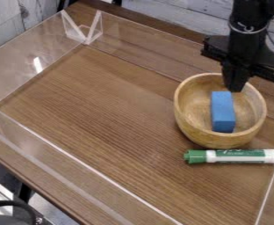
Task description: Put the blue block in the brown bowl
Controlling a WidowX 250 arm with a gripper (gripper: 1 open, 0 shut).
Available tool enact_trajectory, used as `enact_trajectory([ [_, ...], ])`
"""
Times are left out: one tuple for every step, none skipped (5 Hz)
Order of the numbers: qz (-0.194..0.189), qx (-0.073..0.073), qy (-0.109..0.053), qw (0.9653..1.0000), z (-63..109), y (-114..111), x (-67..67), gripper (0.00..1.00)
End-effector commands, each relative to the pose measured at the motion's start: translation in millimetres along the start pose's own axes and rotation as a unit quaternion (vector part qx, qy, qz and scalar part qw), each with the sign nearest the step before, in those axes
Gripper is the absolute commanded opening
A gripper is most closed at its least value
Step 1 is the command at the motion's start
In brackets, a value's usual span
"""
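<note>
The blue block (223, 111) lies inside the brown bowl (193, 125), resting on the bowl's floor midway between its left and right sides. My gripper (241, 81) hangs just above the bowl's far rim, its dark fingers drawn together with nothing between them. It is clear of the block and does not touch it.
A green-and-white marker (231, 156) lies on the wooden table just in front of the bowl. Clear acrylic walls (34, 63) fence the table on the left, back and right. Open wood surface (92, 105) stretches to the left of the bowl.
</note>
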State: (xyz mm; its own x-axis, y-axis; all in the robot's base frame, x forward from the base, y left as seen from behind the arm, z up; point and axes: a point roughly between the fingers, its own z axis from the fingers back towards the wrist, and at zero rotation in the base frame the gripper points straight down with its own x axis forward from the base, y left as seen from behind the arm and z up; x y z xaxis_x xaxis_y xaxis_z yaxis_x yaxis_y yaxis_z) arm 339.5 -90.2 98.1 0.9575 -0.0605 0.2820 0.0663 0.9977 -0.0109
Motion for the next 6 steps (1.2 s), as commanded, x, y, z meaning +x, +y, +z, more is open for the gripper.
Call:
enact_trajectory([
  [-0.013,-0.015,-0.054,0.9983,24.1,-9.0,18.8,1.00],
  [-0.021,-0.019,-0.057,0.9980,19.4,-12.0,18.4,1.00],
  [-0.026,-0.020,-0.057,0.9978,15.2,-14.2,17.2,1.00],
  [-0.031,-0.021,-0.057,0.9976,10.0,-16.4,15.3,1.00],
  [-0.035,-0.022,-0.058,0.9975,4.3,-18.5,13.3,1.00],
  [-0.037,-0.021,-0.059,0.9974,-1.8,-20.4,11.3,1.00],
])
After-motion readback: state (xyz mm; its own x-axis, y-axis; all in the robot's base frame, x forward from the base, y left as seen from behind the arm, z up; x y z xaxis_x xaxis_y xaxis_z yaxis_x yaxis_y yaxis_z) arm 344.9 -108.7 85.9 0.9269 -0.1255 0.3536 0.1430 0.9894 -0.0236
